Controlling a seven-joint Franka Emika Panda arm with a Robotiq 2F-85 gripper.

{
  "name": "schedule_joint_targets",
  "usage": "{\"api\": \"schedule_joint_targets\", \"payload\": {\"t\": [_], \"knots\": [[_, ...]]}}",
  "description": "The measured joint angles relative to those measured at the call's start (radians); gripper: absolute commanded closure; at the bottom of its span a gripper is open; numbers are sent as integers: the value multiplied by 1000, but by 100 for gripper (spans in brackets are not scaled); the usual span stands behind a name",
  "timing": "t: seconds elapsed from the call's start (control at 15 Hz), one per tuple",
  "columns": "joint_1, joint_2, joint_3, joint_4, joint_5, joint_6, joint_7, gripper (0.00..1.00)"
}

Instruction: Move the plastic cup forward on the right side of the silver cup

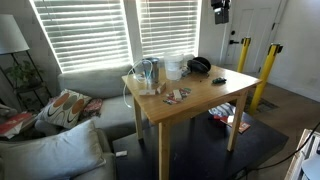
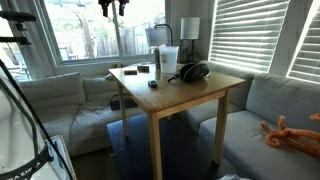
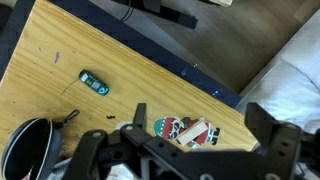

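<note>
The plastic cup (image 1: 173, 67) is whitish and translucent and stands upright at the far side of the wooden table (image 1: 205, 98); it also shows in an exterior view (image 2: 168, 60). The silver cup (image 1: 147, 74), bluish and narrower, stands close beside it and shows partly behind it in an exterior view (image 2: 157, 62). My gripper (image 3: 200, 125) is open and empty, high above the table, seen at the top of both exterior views (image 1: 220, 10) (image 2: 111, 7). The wrist view shows neither cup clearly.
An open black case lies near the cups. A colourful flat figure (image 3: 183, 130) (image 1: 178, 95) lies under the gripper. A small teal object (image 3: 94, 83) lies on the table. A grey sofa (image 1: 90, 85) flanks the table; yellow posts (image 1: 267, 70) stand beyond.
</note>
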Motion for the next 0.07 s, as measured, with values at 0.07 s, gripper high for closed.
{"api": "schedule_joint_targets", "payload": {"t": [0.07], "knots": [[0,0,0,0,0,0,0,0]]}}
